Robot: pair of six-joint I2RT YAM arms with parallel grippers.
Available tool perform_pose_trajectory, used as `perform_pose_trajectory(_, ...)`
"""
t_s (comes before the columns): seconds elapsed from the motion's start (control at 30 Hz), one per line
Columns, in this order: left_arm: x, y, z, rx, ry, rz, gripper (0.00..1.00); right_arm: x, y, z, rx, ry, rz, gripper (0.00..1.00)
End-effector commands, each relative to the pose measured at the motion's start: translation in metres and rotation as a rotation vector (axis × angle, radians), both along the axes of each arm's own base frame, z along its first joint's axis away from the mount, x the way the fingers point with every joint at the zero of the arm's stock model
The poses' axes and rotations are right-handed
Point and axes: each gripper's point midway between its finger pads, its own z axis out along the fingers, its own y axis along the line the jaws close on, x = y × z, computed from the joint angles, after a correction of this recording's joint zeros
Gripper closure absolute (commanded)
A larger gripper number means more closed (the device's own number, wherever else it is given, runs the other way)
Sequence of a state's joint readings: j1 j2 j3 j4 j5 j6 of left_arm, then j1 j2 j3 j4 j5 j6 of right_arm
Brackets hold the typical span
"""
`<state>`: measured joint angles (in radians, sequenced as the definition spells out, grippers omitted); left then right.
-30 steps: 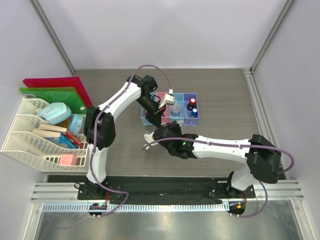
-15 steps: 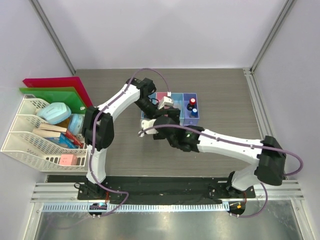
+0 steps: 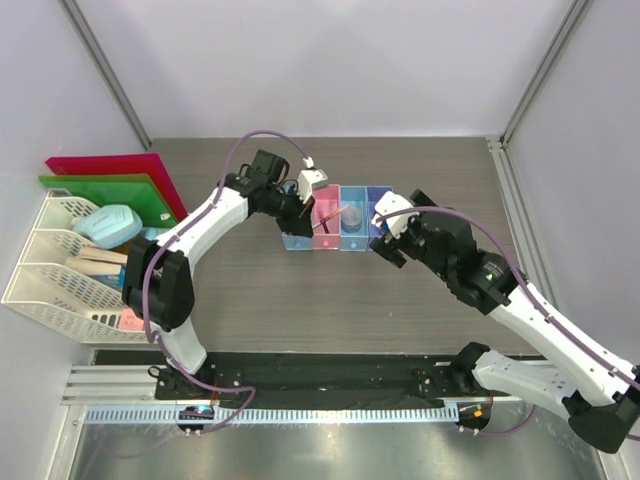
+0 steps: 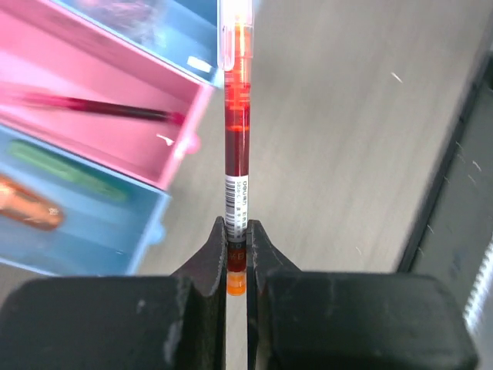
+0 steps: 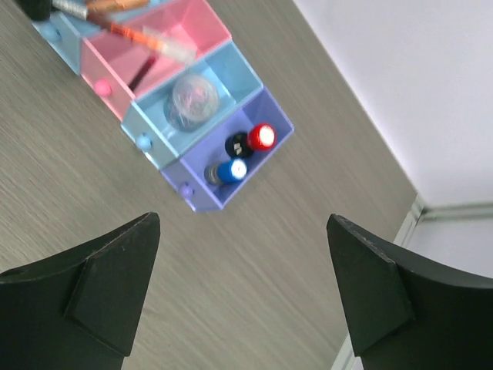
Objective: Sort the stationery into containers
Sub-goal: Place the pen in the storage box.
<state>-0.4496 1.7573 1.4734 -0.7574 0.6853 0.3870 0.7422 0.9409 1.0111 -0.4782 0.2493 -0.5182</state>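
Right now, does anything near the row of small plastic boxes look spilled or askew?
Nothing stands out. The row of translucent plastic boxes sits straight, the red-capped bottle is inside the purple box, and the left gripper holds a thin red pen.

Right gripper (image 5: 243, 223): fingers spread wide, tips at 8 and 4 o'clock. From 11 o'clock toward centre, joined in line:
- pink box (image 5: 192, 19), pen (image 5: 146, 42) crossing over it
- light blue box (image 5: 150, 123), clear roll of tape inside
- purple box (image 5: 202, 194), holding the red-capped bottle (image 5: 263, 137) and blue-capped bottle (image 5: 231, 169)
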Motion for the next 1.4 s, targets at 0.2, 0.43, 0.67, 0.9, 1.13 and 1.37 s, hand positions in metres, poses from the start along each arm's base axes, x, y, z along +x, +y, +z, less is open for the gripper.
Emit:
perform_pose_trajectory(0.2, 0.107, -0.007, 0.046, -0.051, -0.374, 0.655, 1.00, 0.019, -0.055, -0.035, 0.072, -0.042, -0.231, 0.00)
perform_pose_trajectory(0.43, 0.119, -0.006, 0.024, -0.002, -0.319, 0.808, 1.00, 0.028, -0.068, -0.043, 0.108, -0.051, -0.301, 0.00)
perform_pose_trajectory(0.67, 0.095, -0.010, -0.019, 0.049, -0.202, 0.805, 1.00, 0.029, -0.074, -0.042, 0.124, -0.070, -0.324, 0.00)
perform_pose_trajectory(0.9, 0.085, -0.031, -0.039, 0.045, -0.092, 0.745, 1.00, 0.029, -0.078, -0.056, 0.115, -0.061, -0.337, 0.00)
perform_pose_trajectory(1.13, 0.081, -0.043, -0.060, 0.070, -0.038, 0.703, 1.00, 0.027, -0.079, -0.053, 0.126, -0.076, -0.333, 0.00)
perform_pose_trajectory(1.37, 0.089, -0.042, -0.055, 0.072, -0.073, 0.712, 0.65, 0.025, -0.080, -0.057, 0.118, -0.074, -0.329, 0.00)
